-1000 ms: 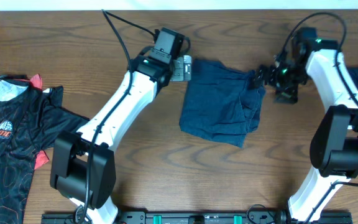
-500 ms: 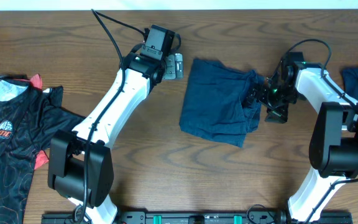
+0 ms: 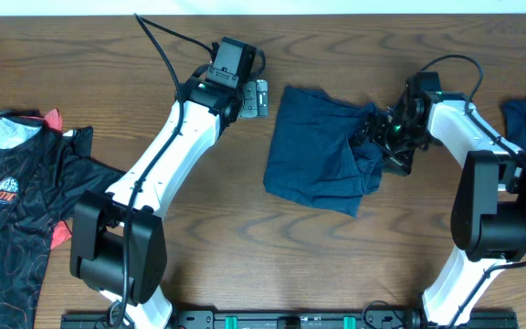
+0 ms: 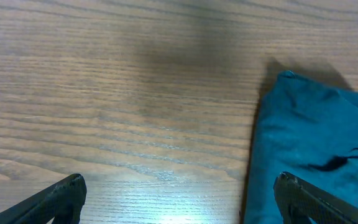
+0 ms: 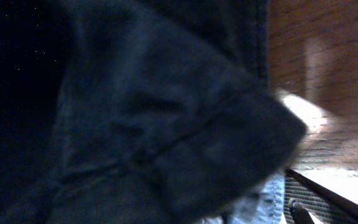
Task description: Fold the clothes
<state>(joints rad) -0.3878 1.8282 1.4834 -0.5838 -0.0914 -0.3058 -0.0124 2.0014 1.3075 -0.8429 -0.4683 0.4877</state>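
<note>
The navy garment (image 3: 322, 164) lay mid-way across the tabletop (image 3: 245, 247), roughly folded, its right edge rumpled. Left jaws stood wide and empty by its far-left corner. Right jaws, also wide, pressed into the rumpled edge. Squaring it up looked left to do.

Left hand (image 3: 261, 98) fingers spread wide, arm outstretched; right hand (image 3: 379, 135) likewise, pointing inward.

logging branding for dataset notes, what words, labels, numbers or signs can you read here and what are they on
Logo on the black patterned shirt: it has lettering, but it is too small and blurred to read.
Navy garment: plain, with no print or label showing.
No readable text anywhere else in the three views.
</note>
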